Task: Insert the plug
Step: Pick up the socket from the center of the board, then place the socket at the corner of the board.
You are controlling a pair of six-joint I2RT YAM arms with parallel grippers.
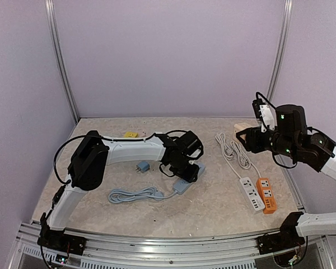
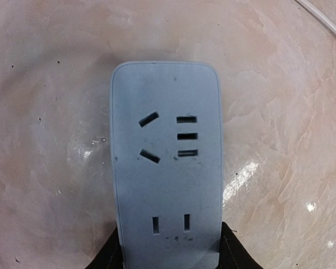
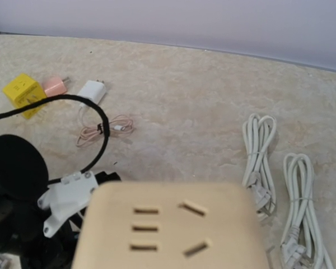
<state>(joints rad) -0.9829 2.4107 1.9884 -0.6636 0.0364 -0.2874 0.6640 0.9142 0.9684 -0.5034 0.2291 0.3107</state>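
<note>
No text, brand, number or sign is being shown legibly in any view. The face of the blue-grey power strip (image 2: 167, 162) is being shown with socket slots only, and the same is being seen on the beige socket block (image 3: 168, 224). Any print on the yellow adapter (image 3: 23, 92), the white power strip (image 1: 251, 194) or the orange power strip (image 1: 266, 196) is being rendered too small to be read.

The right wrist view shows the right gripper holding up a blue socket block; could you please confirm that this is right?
Not quite: the socket block held up by the right gripper is beige, not blue, as the right wrist view shows.
</note>
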